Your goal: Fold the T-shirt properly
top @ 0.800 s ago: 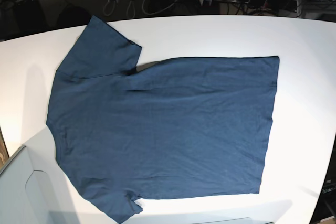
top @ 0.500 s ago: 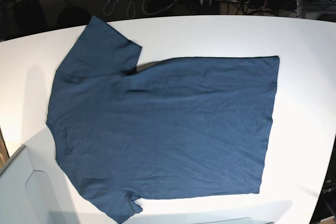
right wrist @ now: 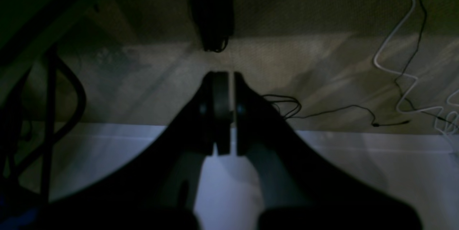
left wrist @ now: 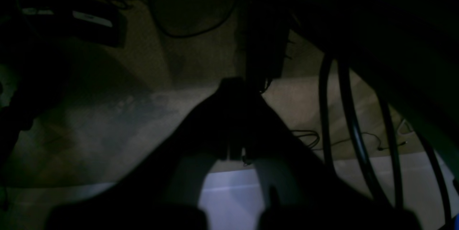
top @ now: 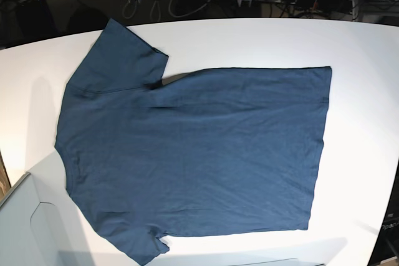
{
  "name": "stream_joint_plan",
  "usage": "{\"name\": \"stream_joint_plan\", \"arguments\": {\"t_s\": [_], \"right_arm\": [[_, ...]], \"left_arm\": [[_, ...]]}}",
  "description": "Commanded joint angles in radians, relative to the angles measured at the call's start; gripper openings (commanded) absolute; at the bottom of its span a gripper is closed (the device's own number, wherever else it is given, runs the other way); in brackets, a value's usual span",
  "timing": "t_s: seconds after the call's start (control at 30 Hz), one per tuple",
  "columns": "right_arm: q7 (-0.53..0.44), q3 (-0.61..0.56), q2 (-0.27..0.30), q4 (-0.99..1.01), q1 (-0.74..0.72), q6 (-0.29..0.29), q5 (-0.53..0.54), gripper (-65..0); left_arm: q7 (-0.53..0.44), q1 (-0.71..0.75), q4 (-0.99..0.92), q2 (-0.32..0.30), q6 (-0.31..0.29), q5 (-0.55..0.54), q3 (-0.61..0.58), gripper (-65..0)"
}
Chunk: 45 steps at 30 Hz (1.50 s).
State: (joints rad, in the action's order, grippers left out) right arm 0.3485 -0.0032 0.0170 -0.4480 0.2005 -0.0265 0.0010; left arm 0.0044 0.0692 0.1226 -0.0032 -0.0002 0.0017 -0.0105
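The T-shirt [top: 193,154] lies spread flat on the white tabletop [top: 361,48], filling most of the base view; its neck and shoulders point to nine o'clock, its straight hem runs along the three o'clock side, one sleeve fans out toward eleven o'clock and the other reaches the seven o'clock edge of the picture. No fold has been made yet, so the whole task is ahead.

Small ripples show near the armpit of the eleven o'clock sleeve; if a fold is laid over them they would likely be pressed in as creases. The seven o'clock sleeve sits close to the near edge of the tabletop; a careless drag could pull it over the side and skew the shirt. The cloth looks soft and thin; a pinch that catches only the top layer would lift one layer and leave the other behind, giving a lopsided fold.

Both arms are parked at the far rim, at twelve o'clock, well apart from the shirt. The left claw [left wrist: 235,151] looks together, holding nothing, though its view is very dark; the right claw [right wrist: 225,144] shows its jaws all but touching, only a thin slit between them, empty too. Each must part before it can take an edge; arriving closed would only shove the fabric into a bunch.
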Motion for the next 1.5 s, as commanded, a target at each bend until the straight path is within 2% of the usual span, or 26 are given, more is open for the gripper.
{"name": "stream_joint_plan", "arguments": {"t_s": [0.0, 0.43, 0.63, 0.77, 1.1, 1.33, 1.47], "right_arm": [[0.007, -0.001, 0.002, -0.004, 0.006, 0.023, -0.003, -65.0], [0.007, -0.001, 0.002, -0.007, 0.014, 0.023, -0.003, -65.0], [0.007, -0.002, 0.019, -0.234, 0.146, 0.023, -0.003, -65.0], [0.011, -0.002, 0.039, -0.446, 0.276, 0.023, -0.003, -65.0], [0.188, 0.002, 0.084, -1.079, 0.581, 0.023, -0.003, -65.0], [0.309, 0.004, 0.117, -1.457, 0.707, 0.023, -0.005, -65.0], [0.383, -0.001, 0.134, -1.636, 0.732, 0.027, -0.063, -65.0]], "left_arm": [[0.003, 0.007, 0.002, -0.002, 0.001, 0.002, -0.003, -65.0], [0.003, 0.008, 0.002, -0.002, 0.001, 0.002, -0.003, -65.0], [0.001, 0.047, 0.048, -0.024, 0.001, -0.004, 0.005, -65.0], [0.003, 0.179, 0.233, -0.064, 0.001, -0.007, 0.008, -65.0], [0.004, 0.522, 0.788, -0.133, 0.001, -0.007, 0.008, -65.0], [0.004, 0.763, 1.224, -0.172, 0.001, -0.009, 0.039, -65.0], [0.004, 0.869, 1.474, -0.172, 0.001, -0.009, 0.088, -65.0]]}}
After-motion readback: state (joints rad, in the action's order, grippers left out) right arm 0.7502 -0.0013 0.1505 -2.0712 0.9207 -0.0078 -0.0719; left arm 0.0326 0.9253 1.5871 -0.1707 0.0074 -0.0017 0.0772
